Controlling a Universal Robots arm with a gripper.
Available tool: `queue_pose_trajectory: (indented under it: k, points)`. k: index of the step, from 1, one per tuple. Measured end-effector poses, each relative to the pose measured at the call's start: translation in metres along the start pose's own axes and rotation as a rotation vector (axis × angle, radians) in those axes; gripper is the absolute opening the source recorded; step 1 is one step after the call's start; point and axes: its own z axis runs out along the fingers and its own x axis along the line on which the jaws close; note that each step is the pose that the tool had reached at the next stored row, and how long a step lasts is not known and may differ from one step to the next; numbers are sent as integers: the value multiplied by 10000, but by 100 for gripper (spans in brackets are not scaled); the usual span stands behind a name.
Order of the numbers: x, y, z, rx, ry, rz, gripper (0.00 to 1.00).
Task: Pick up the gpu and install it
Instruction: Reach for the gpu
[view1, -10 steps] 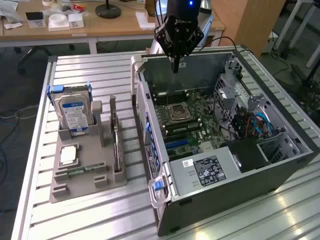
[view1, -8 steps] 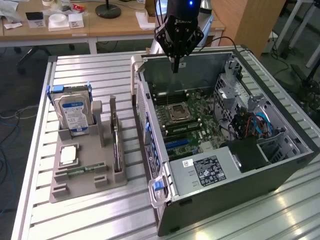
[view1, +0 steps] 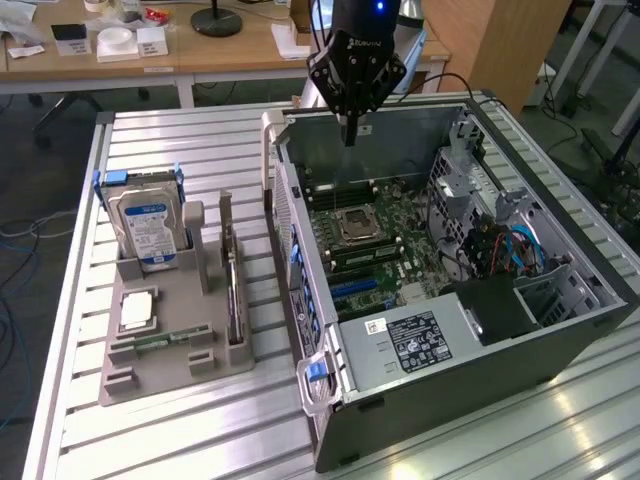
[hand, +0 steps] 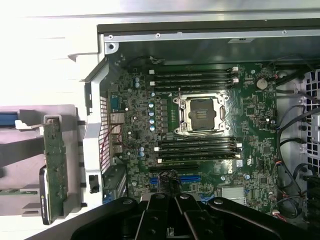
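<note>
The gpu (view1: 233, 290) stands on its edge in a slot of the grey holder (view1: 170, 370), on the exterior view's left of the open computer case (view1: 480, 350). In the wrist view the gpu (hand: 55, 170) shows its green board side. My gripper (view1: 350, 135) hangs above the far part of the case, over the motherboard (view1: 375, 235), well apart from the gpu. Its fingers are shut with nothing between them. The wrist view has the gripper (hand: 172, 202) over the blue expansion slots (hand: 175, 178).
A hard drive (view1: 150, 225) with a blue-white label stands upright at the back of the holder. A processor chip (view1: 138, 310) and a memory stick (view1: 160, 340) lie in it too. Cables (view1: 500, 245) crowd the case's right side. Desks stand behind the metal table (view1: 180, 140).
</note>
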Motion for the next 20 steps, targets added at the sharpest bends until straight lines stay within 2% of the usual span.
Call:
queue_pose_trajectory:
  k: [20]
  points:
    - [142, -11, -4, 0, 0, -1, 11]
